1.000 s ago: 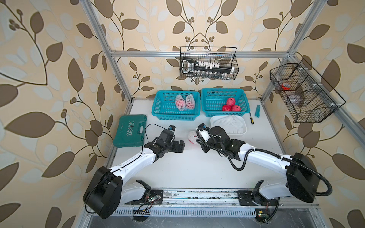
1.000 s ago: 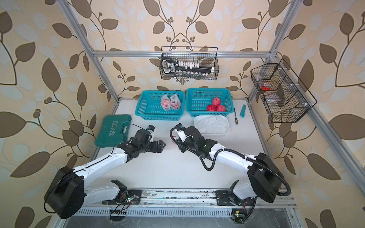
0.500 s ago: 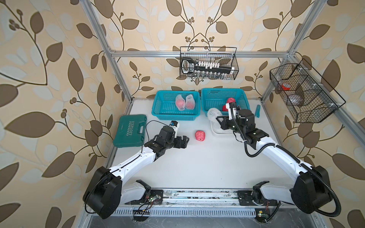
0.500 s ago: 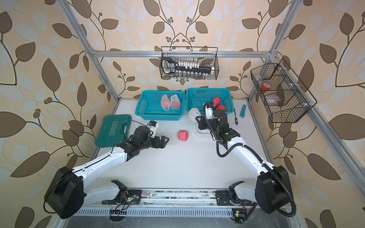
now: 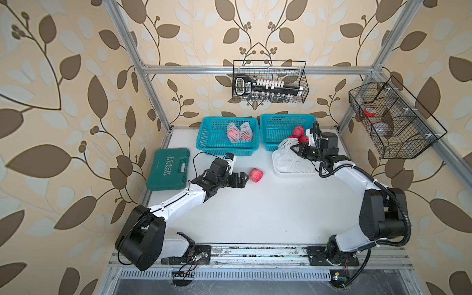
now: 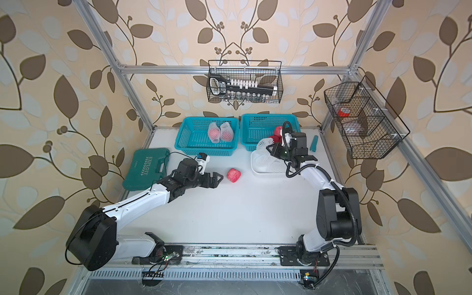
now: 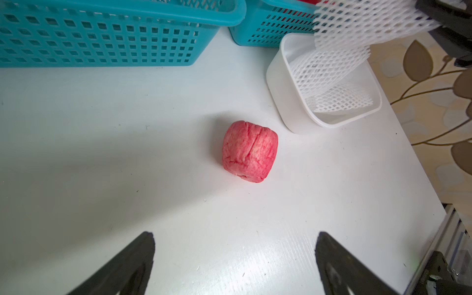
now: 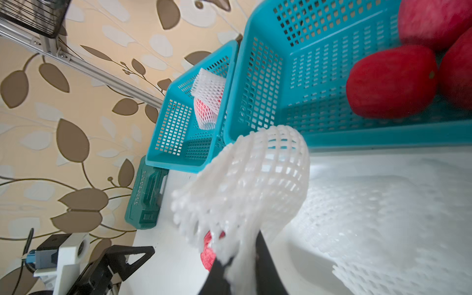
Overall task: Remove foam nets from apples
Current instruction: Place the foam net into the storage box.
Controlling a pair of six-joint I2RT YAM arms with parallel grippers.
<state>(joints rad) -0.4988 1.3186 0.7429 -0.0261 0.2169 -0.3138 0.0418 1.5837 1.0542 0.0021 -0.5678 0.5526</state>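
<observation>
The left arm (image 5: 178,201) lies low and long across the white table (image 5: 255,219). The left pincer (image 5: 244,180) has its jaws spread wide, holding nothing, just short of the bare apple (image 5: 256,175) at mid-table. The right arm (image 5: 357,176) stands elbow-up and reaches back over the white tray (image 5: 277,167). The right pincer (image 5: 294,148) is nipped almost closed on the edge of the foam net (image 5: 285,145), which hangs above the tray.

There are two wire baskets (image 5: 270,81) on the walls, two teal baskets (image 5: 217,150) at the back of the table, one green tool case (image 5: 168,166) and one tray. I count six apples in all. Two netted apples (image 5: 233,132) sit in the basket on the left arm's side, and three red apples (image 8: 390,81) lie in the other one, as the right wrist view shows. The sixth is the bare one on the table. The loose nets (image 5: 293,163) are heaped in the tray — too tangled for me to count.

A second ago both pincers were close together at mid-table. Since then the right arm has swung away to the tray with the net, and the apple lies uncovered — the left pincer has barely shifted.
</observation>
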